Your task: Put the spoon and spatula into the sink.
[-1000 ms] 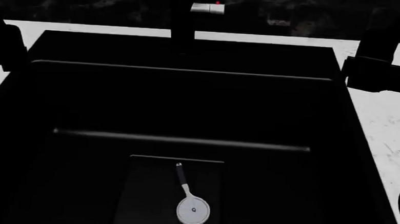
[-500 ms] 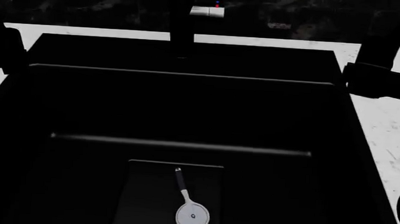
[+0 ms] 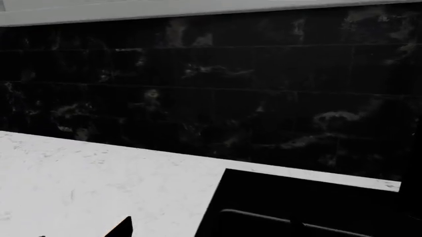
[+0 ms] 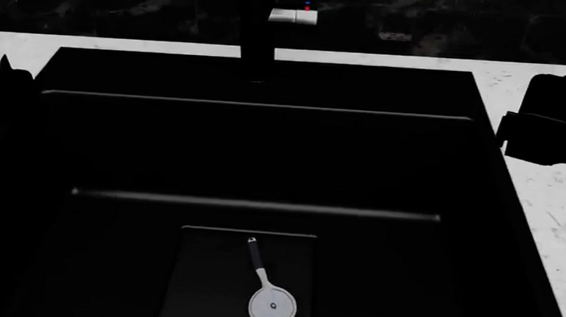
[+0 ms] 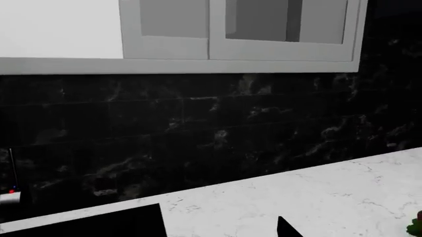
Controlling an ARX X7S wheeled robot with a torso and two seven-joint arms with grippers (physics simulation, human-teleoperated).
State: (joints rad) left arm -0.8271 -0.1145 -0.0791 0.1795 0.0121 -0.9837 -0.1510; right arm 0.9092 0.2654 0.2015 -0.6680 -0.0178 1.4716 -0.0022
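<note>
filling most of the head view, the sink [image 4: 263, 157] is a deep matte-black basin set in a white marbled countertop [image 4: 553, 194], with a stepped ledge [image 4: 256, 205] running across it partway down. on the raised dark panel on the sink floor [image 4: 209, 285] lies a white round-headed utensil [image 4: 270, 303] with a thin dark handle pointing toward the back wall; it is neither wooden nor flat-bladed. the spoon and the spatula do not show in any of the three views, so where they lie cannot be told.

a black faucet [image 4: 258, 34] rises at the middle of the sink's far rim, and a small pale fitting [image 4: 292, 16] with tiny red and blue marks sits just beside it against the dark marbled backsplash [image 4: 126, 5].

the left gripper [image 4: 5, 86] hangs as a black silhouette over the sink's left rim, the right gripper [image 4: 546, 129] over the right rim above the countertop; both are mere dark outlines, mostly against the white countertop, so how their jaws stand cannot be told. nothing shows held in either.

the left wrist view shows the backsplash, the white countertop, a back corner of the sink [image 3: 297, 207], and one dark fingertip [image 3: 122, 228] at the frame edge. the right wrist view shows pale cabinets [image 5: 237, 29] above the backsplash, the countertop, a corner of the sink [image 5: 99, 224], and a dark fingertip [image 5: 287, 228].
</note>
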